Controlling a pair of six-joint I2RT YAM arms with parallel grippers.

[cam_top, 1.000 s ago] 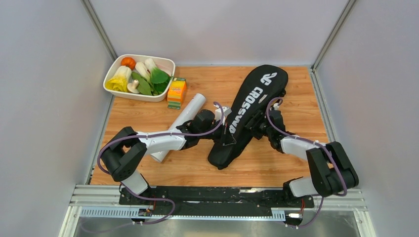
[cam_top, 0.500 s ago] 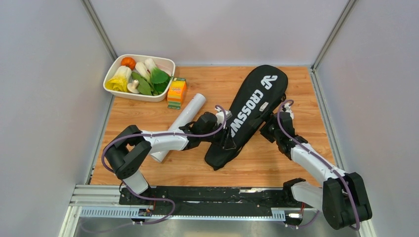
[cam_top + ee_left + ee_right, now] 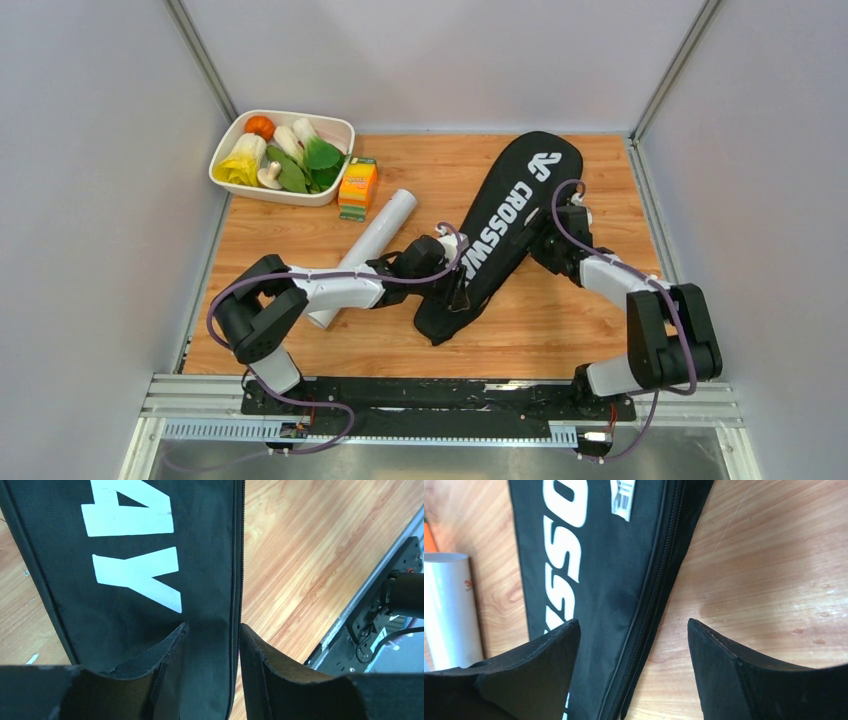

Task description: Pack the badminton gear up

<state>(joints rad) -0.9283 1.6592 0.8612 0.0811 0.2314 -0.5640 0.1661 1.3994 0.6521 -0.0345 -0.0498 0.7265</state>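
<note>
The black CROSSWAY bag [image 3: 510,205] lies slantwise on the wooden table with its zip closed along the right edge. In the left wrist view my left gripper [image 3: 212,630] hangs open over the bag [image 3: 135,540], its fingers on either side of the zip seam near the narrow lower end. Seen from above, that left gripper [image 3: 458,288] is at the bag's lower left. My right gripper [image 3: 543,250] stands wide open at the bag's right edge. In its own view the right gripper [image 3: 634,625] spans zip and bare wood beside the bag [image 3: 599,555]. The long white tube [image 3: 372,243] lies left of the bag.
A white dish [image 3: 336,126] of toy vegetables sits at the back left, with a small orange-and-green box [image 3: 358,187] beside it. Grey walls close in both sides. The black mounting rail [image 3: 440,393] runs along the near edge.
My left gripper has opened and slid lower along the bag. The right arm swung out to the right, then came back to the bag's right edge. The bag's lower end shifted slightly left.
</note>
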